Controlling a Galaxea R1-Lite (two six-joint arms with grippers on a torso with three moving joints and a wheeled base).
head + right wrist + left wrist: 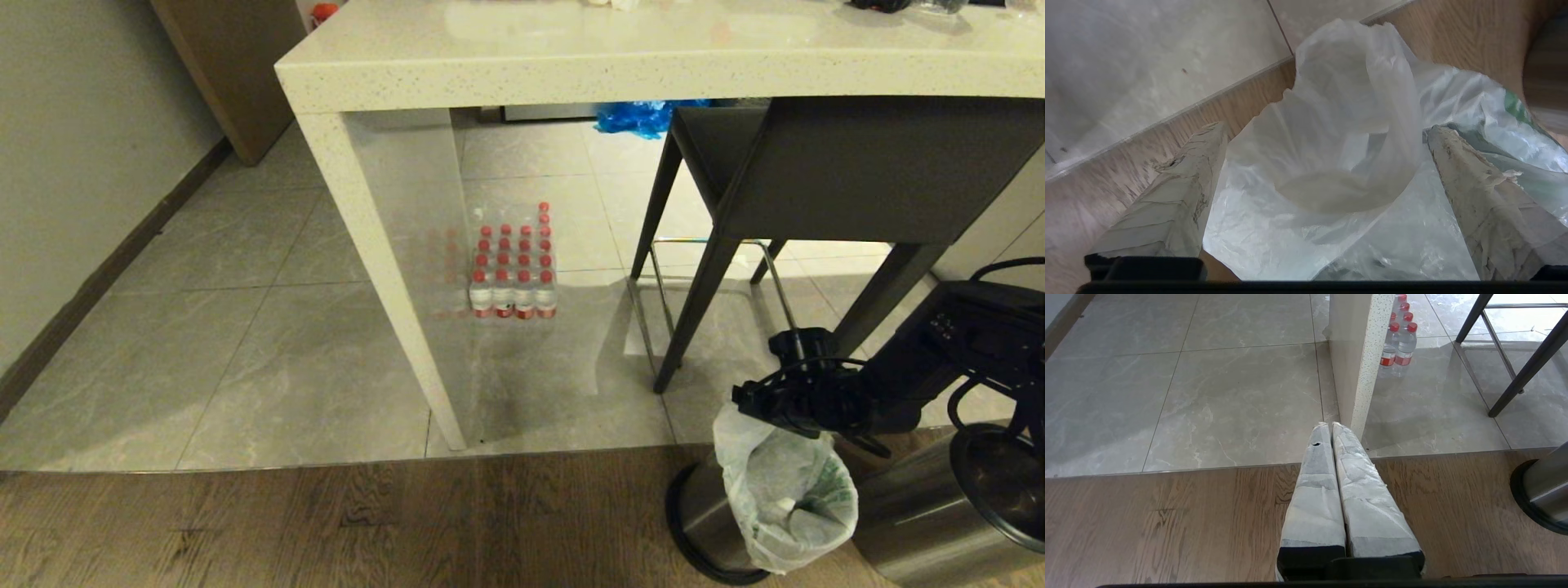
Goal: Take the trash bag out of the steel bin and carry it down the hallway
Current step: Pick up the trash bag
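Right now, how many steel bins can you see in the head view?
2. One steel bin stands on the wood floor with the trash bag hanging from it. A second steel bin stands upright beside it at the picture's right edge, partly cut off. Others may be out of frame.

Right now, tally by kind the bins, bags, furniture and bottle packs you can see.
Steel bins: 2
Whitish trash bag: 1
Blue plastic bag: 1
Table: 1
Dark stool: 1
Bottle pack: 1
Total: 7
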